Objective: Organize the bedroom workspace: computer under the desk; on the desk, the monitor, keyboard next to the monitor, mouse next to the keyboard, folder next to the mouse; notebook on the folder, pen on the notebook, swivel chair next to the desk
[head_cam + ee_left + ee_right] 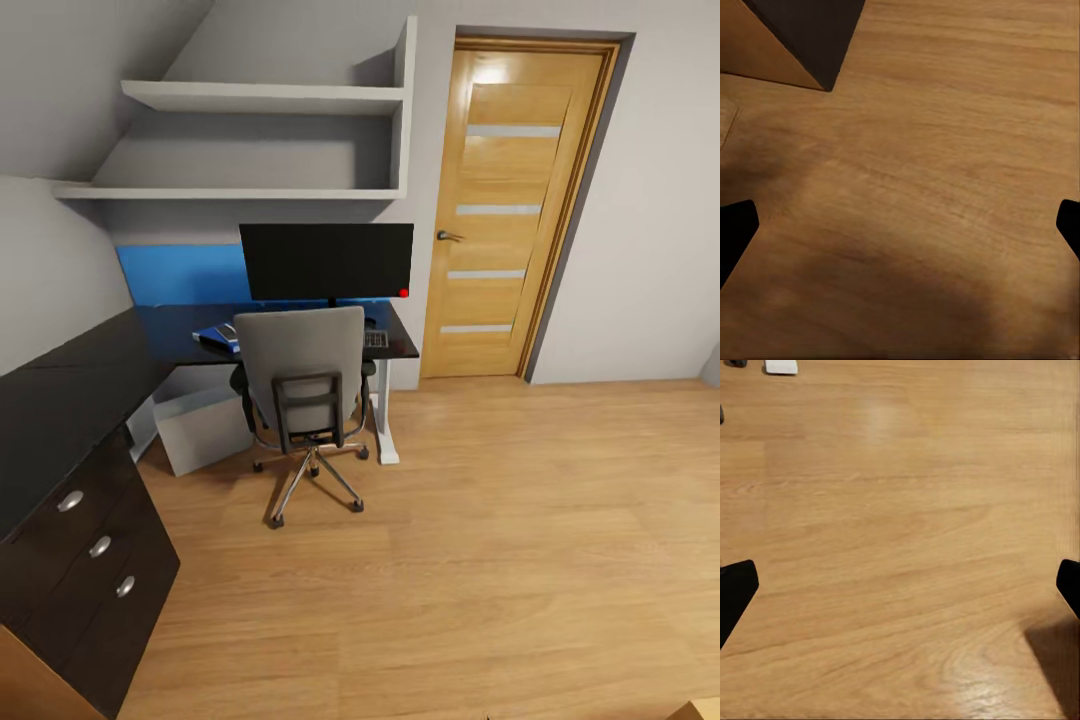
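Head view: chair (302, 385) pulled up to desk (80, 400), folder (218, 336) on desk beside monitor (326, 260). Folder looks light, thin, slick; pinch an overhanging edge. Left gripper (900, 225) and right gripper (900, 585) fingers apart, empty.

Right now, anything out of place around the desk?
Mostly tidy. The computer sits skewed on the floor, partly out from under the desk. The swivel chair hides part of the keyboard.
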Robot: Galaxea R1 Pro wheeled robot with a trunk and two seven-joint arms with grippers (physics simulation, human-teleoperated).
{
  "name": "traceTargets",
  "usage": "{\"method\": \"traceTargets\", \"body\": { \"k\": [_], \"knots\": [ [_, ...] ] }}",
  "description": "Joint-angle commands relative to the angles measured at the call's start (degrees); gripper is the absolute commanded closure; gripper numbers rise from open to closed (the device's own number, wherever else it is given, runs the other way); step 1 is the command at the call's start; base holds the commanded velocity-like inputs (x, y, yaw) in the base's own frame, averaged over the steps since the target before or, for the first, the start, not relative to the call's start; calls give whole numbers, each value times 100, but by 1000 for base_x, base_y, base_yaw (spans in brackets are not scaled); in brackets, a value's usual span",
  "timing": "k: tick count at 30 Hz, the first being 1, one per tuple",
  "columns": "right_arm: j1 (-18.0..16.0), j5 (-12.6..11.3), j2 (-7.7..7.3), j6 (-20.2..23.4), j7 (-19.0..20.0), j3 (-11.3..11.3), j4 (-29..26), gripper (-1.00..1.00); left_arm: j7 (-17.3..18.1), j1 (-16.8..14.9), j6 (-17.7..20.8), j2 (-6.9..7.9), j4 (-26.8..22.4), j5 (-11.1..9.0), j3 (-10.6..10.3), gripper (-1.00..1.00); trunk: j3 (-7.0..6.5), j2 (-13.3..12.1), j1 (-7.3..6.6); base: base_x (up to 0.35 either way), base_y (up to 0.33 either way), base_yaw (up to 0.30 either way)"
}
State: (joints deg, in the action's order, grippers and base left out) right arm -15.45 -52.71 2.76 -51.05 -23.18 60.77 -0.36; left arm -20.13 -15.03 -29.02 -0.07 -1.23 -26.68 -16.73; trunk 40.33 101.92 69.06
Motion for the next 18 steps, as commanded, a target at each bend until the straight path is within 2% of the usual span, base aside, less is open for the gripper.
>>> {"method": "traceTargets", "body": {
  "k": [1, 5, 6, 15, 18],
  "knots": [
    [84, -27, -19, -1, -35, 56, -1, -100, 64, 104, -52, 20, 0, -30, -52, -100, -13, -39, -23, 0, 0, 0],
    [221, -46, -32, 4, -7, 57, 0, -100, 177, 304, -235, 37, 0, -30, -56, -100, -85, -200, -111, 0, 0, 0],
    [362, -53, -83, -21, 33, 58, 1, -100, 269, 467, -397, 47, 0, -30, -52, -100, -103, -240, -133, 0, 0, 0],
    [675, -22, -166, -324, 64, 59, 1, -100, 355, 773, -574, 50, 0, -31, -52, -100, -265, -601, -331, 0, 0, 0],
    [709, -15, -167, -345, 67, 74, 1, -100, 474, 939, -949, 53, 0, -31, -51, -100, -319, -721, -397, 0, 0, 0]
  ]
}}
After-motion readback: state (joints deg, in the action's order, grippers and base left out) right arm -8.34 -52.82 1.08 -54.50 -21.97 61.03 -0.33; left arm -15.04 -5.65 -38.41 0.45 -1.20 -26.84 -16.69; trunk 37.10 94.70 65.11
